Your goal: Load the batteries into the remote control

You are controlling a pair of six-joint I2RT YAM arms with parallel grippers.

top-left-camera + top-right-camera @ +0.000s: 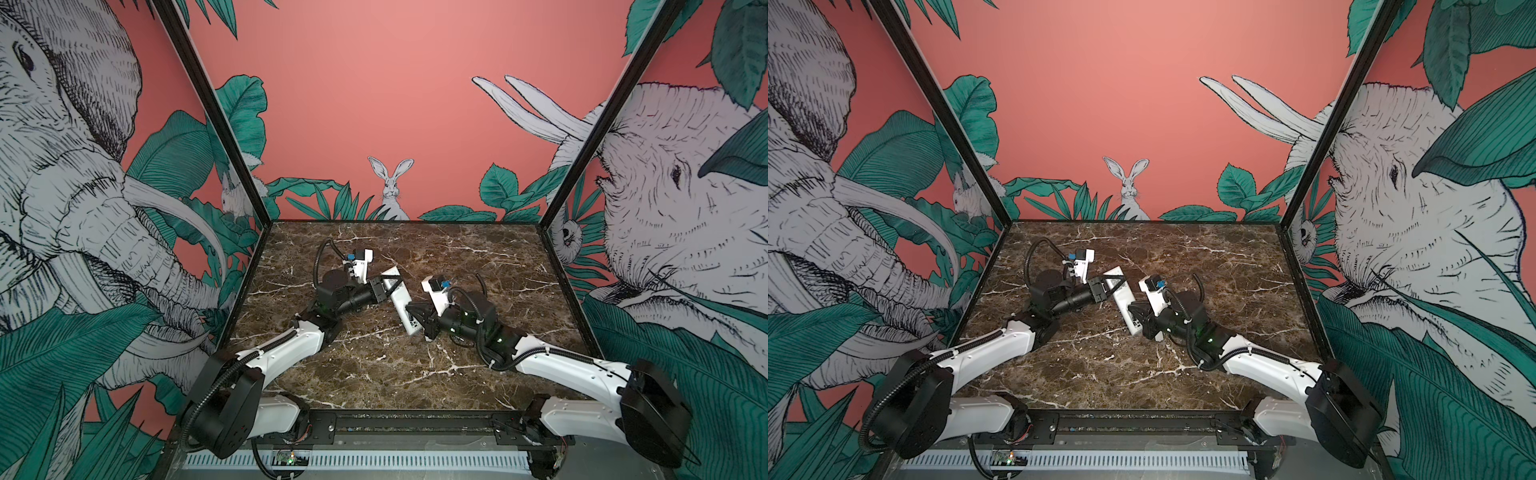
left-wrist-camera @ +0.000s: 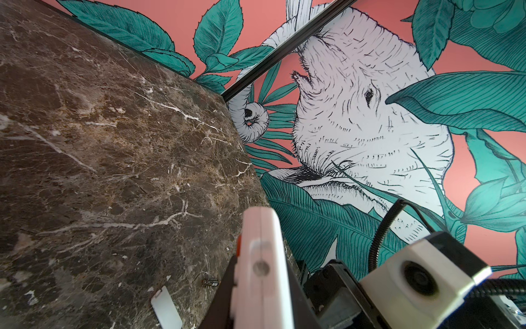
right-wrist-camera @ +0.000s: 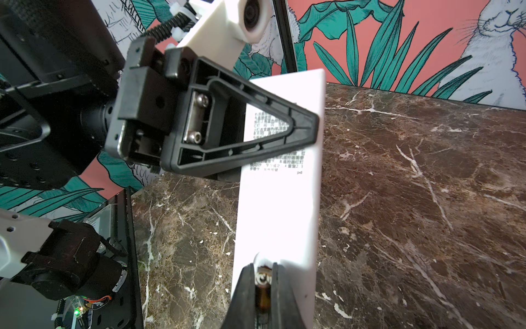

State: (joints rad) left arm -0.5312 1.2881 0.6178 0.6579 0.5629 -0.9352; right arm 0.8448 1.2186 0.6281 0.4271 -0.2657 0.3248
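Mid-table: left tool [image 1: 396,285] clamps remote control [image 1: 401,302]; right tool [image 3: 263,270] pinches battery [image 3: 262,296] at its end.

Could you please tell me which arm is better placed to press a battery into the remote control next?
Right. The right claw is shut on a battery at the remote control's near end. The left claw is clamped on the far end, so it serves best as the brace.
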